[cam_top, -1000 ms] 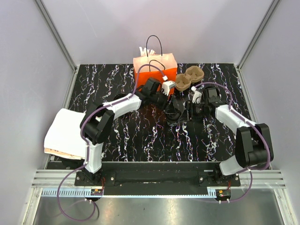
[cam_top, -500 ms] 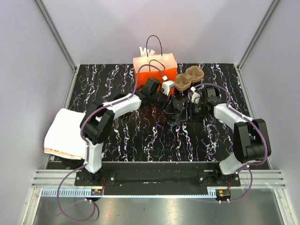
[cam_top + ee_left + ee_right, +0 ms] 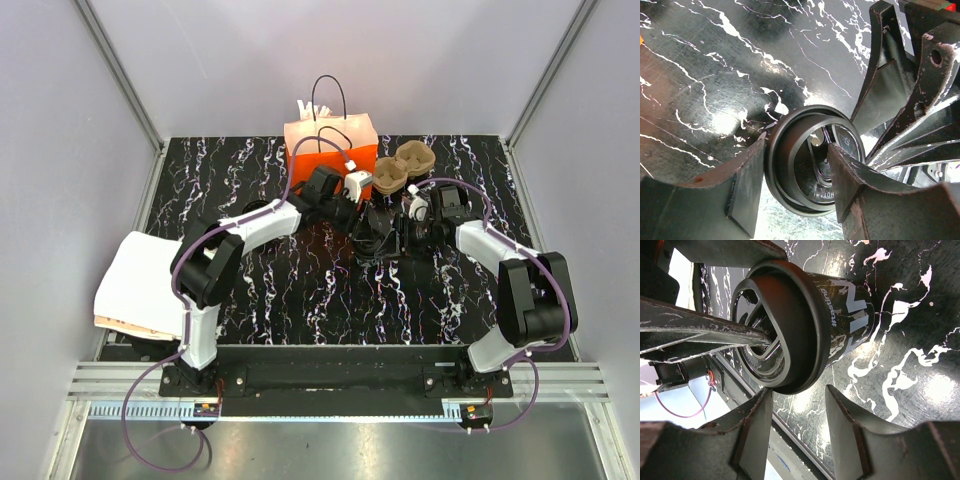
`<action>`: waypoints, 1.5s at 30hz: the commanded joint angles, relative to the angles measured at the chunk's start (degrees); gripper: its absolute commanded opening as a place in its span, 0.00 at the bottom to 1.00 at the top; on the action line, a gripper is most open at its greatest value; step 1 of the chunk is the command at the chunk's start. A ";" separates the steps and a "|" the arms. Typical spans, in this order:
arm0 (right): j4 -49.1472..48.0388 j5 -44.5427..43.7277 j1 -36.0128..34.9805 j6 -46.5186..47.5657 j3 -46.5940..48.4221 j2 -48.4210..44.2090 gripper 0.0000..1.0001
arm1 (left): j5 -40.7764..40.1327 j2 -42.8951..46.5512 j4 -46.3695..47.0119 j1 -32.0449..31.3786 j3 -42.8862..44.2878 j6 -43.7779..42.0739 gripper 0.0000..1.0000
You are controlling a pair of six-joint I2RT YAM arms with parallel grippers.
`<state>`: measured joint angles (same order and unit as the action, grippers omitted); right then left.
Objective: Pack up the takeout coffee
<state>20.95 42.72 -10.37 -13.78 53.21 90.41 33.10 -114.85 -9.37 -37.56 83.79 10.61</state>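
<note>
The takeout coffee (image 3: 386, 228) is a small black cup with a black lid, between both grippers at the table's middle back. In the left wrist view its lid (image 3: 812, 165) faces the camera. My left gripper (image 3: 796, 162) is half open around the lid's rim, one finger outside the cup and one in the lid's recess. In the right wrist view the cup (image 3: 840, 325) shows white lettering, with the left gripper's finger (image 3: 700, 335) across its lid. My right gripper (image 3: 797, 407) is open and empty, its fingertips just short of the cup. The orange paper bag (image 3: 330, 145) stands open behind.
A brown cardboard cup carrier (image 3: 405, 165) lies right of the bag. A stack of flat white bags (image 3: 140, 285) lies at the table's left edge. The right gripper's fingers (image 3: 900, 100) crowd the cup's right side in the left wrist view.
My right gripper has turned slightly. The left gripper and the cup have barely moved.
</note>
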 commanded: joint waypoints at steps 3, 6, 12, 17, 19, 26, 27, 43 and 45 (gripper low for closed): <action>-2.05 -9.23 0.18 0.51 1.02 2.66 0.50 | -7.79 -3.80 -7.25 0.12 -3.46 -3.23 0.52; -2.05 -9.32 0.18 0.60 1.46 2.93 0.50 | -7.61 -4.51 -7.33 0.21 -3.37 -3.23 0.51; -1.70 -10.02 0.09 0.69 1.98 3.81 0.50 | -7.00 -6.53 -8.65 0.12 -2.75 -3.40 0.51; -1.61 -10.90 0.18 0.51 2.34 4.60 0.50 | -6.73 -7.50 -8.74 0.03 -2.93 -3.40 0.50; -1.53 -11.69 0.18 0.60 2.34 4.86 0.50 | -6.73 -7.50 -8.65 0.03 -3.10 -3.32 0.50; -1.09 -14.33 0.18 0.95 2.69 6.79 0.50 | -6.74 -7.85 -8.65 -0.06 -3.28 -3.23 0.47; -1.00 -14.77 0.18 1.12 2.95 6.97 0.50 | -6.65 -7.85 -8.74 -0.06 -3.28 -3.32 0.47; -0.21 -14.59 0.09 1.13 4.45 8.90 0.43 | -6.38 -10.22 -9.00 -0.41 -3.37 -2.97 0.43; -0.21 -14.94 0.18 1.21 4.45 9.08 0.40 | -6.30 -10.40 -9.09 -0.32 -3.46 -2.97 0.43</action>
<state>22.20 42.54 -10.35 -14.94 58.33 95.44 33.23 -117.49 -4.34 -36.27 84.66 11.27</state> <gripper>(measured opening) 0.428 0.498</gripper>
